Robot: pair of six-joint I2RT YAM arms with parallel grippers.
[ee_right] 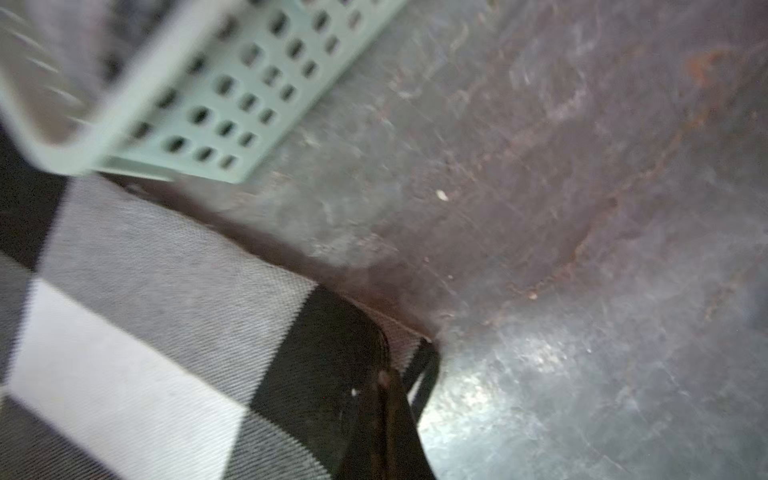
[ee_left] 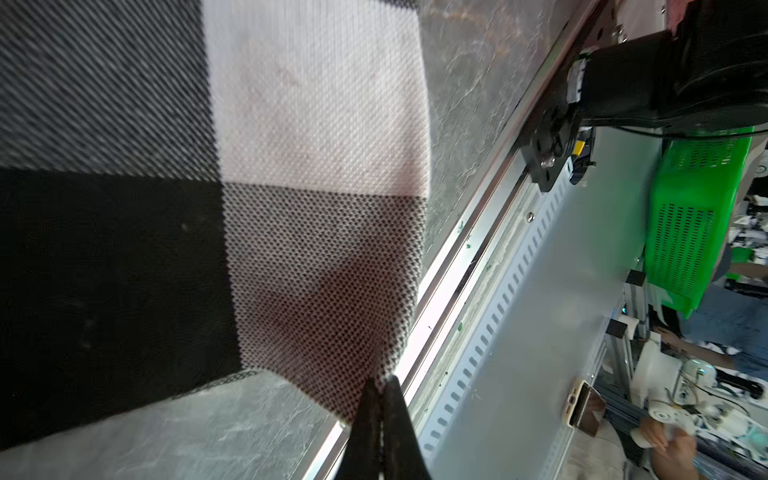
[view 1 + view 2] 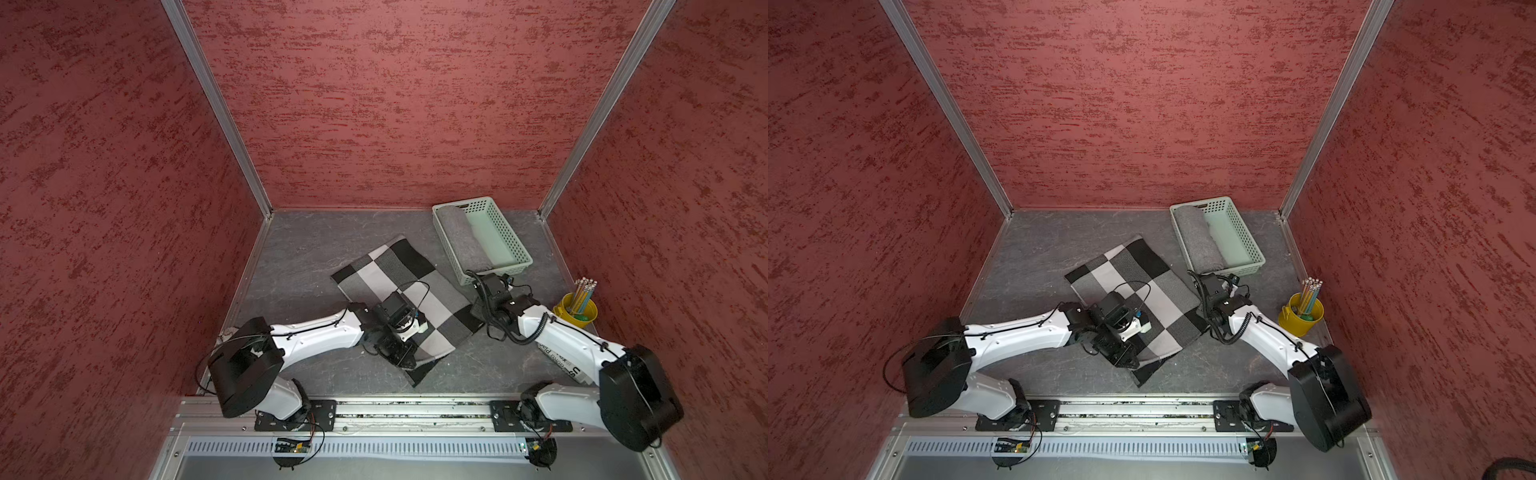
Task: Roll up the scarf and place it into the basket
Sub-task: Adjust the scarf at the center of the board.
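1. Left wrist view: shows the left gripper (image 2: 380,390) clamped tight on one corner of the scarf (image 2: 311,124), with no gap between the jaws. Shows that grey-weave corner drawn to a point at the tips, above the grey table (image 2: 208,428).
2. Right wrist view: shows the right gripper (image 1: 384,386) likewise closed on a black corner of the scarf, somewhat blurred. Shows a perforated corner of the basket (image 1: 232,95) just beside the cloth's edge; cannot tell whether touching.
3. Both top views: place the scarf mid-table, spread out and unrolled, outside the basket, with its long axis running from 11 o'clock to 5 o'clock.
4. Put the left gripper at the scarf's 6 o'clock corner and the right gripper at its 3 o'clock corner.
5. Set the pale green basket at 1 o'clock from the scarf's middle, near the back wall.
6. Reveal a grey rolled cloth (image 3: 463,241) inside the basket, lying along its long wall on the 9 o'clock side, with bare floor beside it.
7. Place a yellow cup (image 3: 582,318) of pencils (image 3: 584,291) at the table's 3 o'clock edge, well apart from the scarf and close to the right arm.
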